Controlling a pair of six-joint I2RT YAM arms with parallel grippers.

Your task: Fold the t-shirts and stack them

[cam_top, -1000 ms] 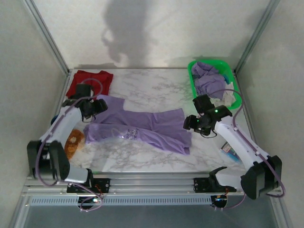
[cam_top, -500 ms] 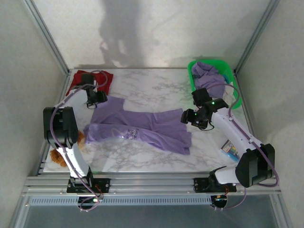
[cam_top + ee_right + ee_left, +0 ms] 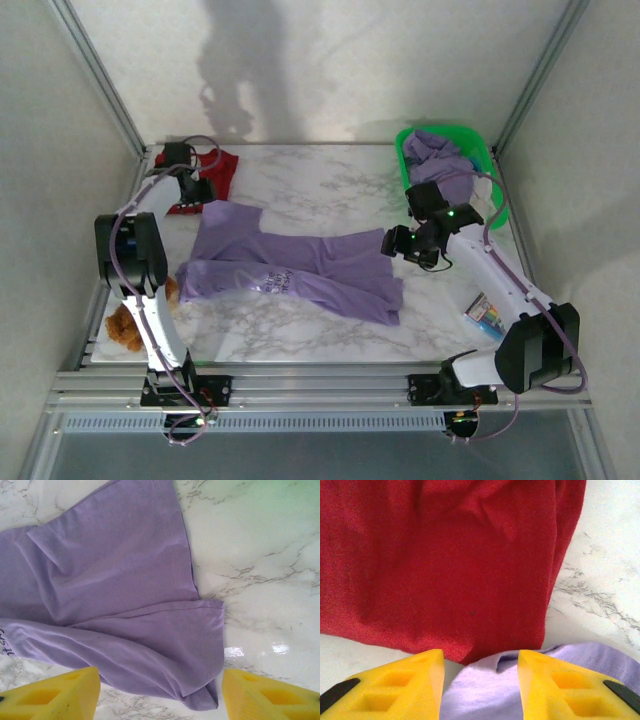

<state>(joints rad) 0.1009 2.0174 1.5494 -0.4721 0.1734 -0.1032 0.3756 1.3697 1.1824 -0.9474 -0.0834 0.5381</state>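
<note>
A lavender t-shirt (image 3: 300, 265) with dark lettering (image 3: 275, 280) lies spread across the middle of the marble table. A dark red t-shirt (image 3: 222, 166) lies at the far left corner. My left gripper (image 3: 197, 190) is at the lavender shirt's far left corner, beside the red one. In the left wrist view its yellow fingers straddle that lavender corner (image 3: 480, 695), still apart, with the red shirt (image 3: 460, 555) just beyond. My right gripper (image 3: 392, 243) hovers open over the shirt's right hem (image 3: 200, 645), fingers wide on either side. More lavender shirts (image 3: 440, 165) fill the basket.
The green basket (image 3: 401, 150) stands at the far right corner. A brown fuzzy toy (image 3: 125, 325) lies at the near left edge beside the left arm. A small colourful box (image 3: 485, 312) sits near the right arm. Metal frame posts border the table.
The left arm swung from the shirt's near left side to its far left corner, and its jaws narrowed. The right gripper shifted slightly back along the right hem.
</note>
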